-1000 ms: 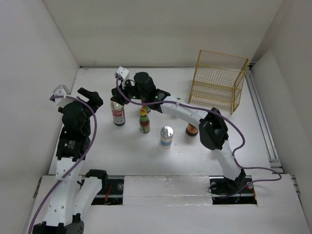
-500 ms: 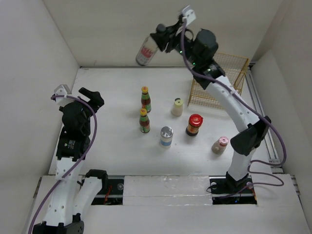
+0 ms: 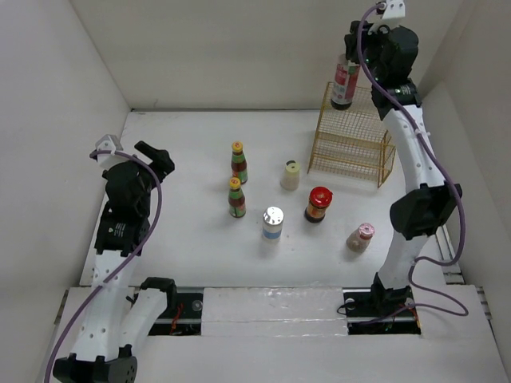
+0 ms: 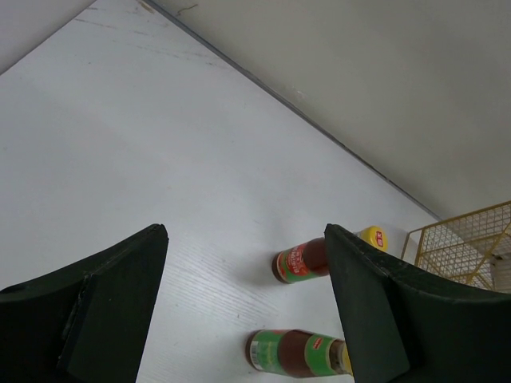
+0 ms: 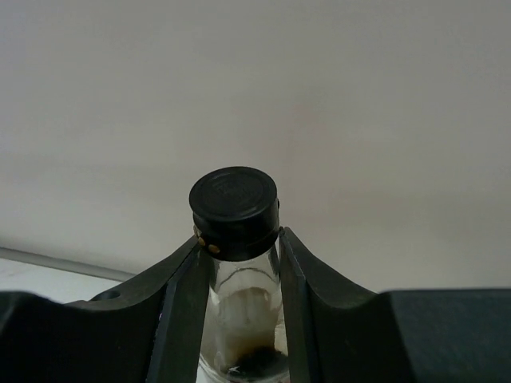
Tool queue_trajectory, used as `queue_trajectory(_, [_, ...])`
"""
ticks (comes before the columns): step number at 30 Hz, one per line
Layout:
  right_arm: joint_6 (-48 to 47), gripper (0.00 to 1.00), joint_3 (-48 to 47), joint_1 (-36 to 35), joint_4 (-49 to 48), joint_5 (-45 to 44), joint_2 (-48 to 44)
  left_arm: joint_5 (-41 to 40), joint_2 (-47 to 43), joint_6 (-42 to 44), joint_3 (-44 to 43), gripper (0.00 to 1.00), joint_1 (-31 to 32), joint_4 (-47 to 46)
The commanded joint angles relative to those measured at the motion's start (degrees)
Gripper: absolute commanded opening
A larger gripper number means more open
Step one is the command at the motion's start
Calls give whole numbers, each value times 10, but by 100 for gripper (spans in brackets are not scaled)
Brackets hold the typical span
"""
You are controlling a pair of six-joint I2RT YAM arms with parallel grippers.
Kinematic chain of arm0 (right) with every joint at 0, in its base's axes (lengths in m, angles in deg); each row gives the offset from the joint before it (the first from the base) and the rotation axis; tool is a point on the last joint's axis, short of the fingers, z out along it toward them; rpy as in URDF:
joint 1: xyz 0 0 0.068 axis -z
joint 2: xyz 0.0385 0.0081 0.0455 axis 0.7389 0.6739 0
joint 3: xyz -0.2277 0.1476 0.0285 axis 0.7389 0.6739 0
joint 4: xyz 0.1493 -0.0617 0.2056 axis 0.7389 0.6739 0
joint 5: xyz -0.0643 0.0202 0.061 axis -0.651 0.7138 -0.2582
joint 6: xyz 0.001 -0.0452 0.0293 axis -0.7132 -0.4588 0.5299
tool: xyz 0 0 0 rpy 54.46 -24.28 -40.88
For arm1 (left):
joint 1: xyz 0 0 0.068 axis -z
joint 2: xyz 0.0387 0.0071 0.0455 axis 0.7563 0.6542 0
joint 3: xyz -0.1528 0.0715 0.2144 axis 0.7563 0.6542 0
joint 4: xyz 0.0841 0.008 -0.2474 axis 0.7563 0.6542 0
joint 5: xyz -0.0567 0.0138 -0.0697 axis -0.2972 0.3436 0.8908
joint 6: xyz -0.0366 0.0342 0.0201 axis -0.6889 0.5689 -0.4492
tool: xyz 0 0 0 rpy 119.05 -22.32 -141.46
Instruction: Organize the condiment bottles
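My right gripper (image 3: pixel 356 49) is shut on the neck of the black-capped bottle (image 3: pixel 345 83), held upright high above the left end of the yellow wire rack (image 3: pixel 355 132); its cap (image 5: pixel 234 209) shows between my fingers (image 5: pixel 184 307). On the table stand two dark yellow-capped bottles (image 3: pixel 239 163) (image 3: pixel 236 198), a cream bottle (image 3: pixel 290 175), a silver-capped white jar (image 3: pixel 272 223), a red-lidded jar (image 3: pixel 318 204) and a pink-capped bottle (image 3: pixel 360 238). My left gripper (image 3: pixel 156 157) is open and empty at the left; the two yellow-capped bottles (image 4: pixel 307 259) (image 4: pixel 299 353) lie ahead of it.
White walls enclose the table on the left, back and right. The rack (image 4: pixel 467 249) stands at the back right corner. A rail (image 3: pixel 427 191) runs along the right edge. The arm bases sit at the near edge.
My right arm lifted the black-capped bottle from the table's left middle, swung it high across to the right, and now holds it upright over the rack. The left arm has barely moved.
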Motion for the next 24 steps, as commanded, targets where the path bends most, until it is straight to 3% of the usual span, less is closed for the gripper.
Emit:
queue_trajectory(1, [7,5,-53,20,-75,2,-32,8,1,7,-13,75,-1,-29])
queue_trajectory(9, [-6,5,-40,52,-75,2,-15,13,7,7,-13,75,-1,-35])
queue_trajectory(19, [-11,5,-90,58,-81,8,44,24,12,12,-13,75,-7,-40])
queue_trajectory(24, [-11,4,-9,58,-118,8,36,29,17,12,-13,75,-7,-40])
